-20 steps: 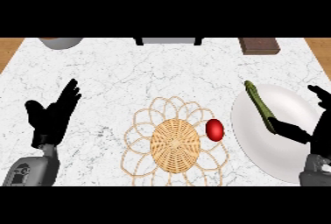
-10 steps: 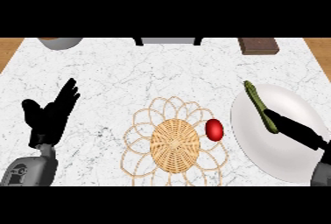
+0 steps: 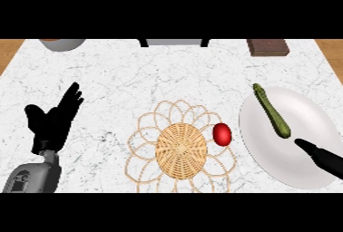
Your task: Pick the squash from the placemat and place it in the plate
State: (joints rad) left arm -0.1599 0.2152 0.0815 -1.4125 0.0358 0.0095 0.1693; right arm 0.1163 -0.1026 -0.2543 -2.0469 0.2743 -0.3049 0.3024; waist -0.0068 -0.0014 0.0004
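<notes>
The squash (image 3: 272, 112), long and dark green, lies along the upper left part of the white plate (image 3: 305, 170) at the right; its top end reaches past the rim. My right hand (image 3: 323, 157) comes in from the lower right over the plate, fingers straight, open and holding nothing. Its tip is a little below the squash's lower end and apart from it. The woven wicker placemat (image 3: 178, 148) lies at centre. At the left my left hand (image 3: 52, 121) rests open with its fingers up.
A red, egg-shaped item (image 3: 222, 134) sits on the placemat's right edge, close to the plate. At the counter's far edge are a grey bowl (image 3: 61, 44), a dark-framed object (image 3: 174, 42) and a brown block (image 3: 268, 47).
My right hand has drawn back down and to the right, away from the squash, which stays lying on the plate. The left hand has not moved.
</notes>
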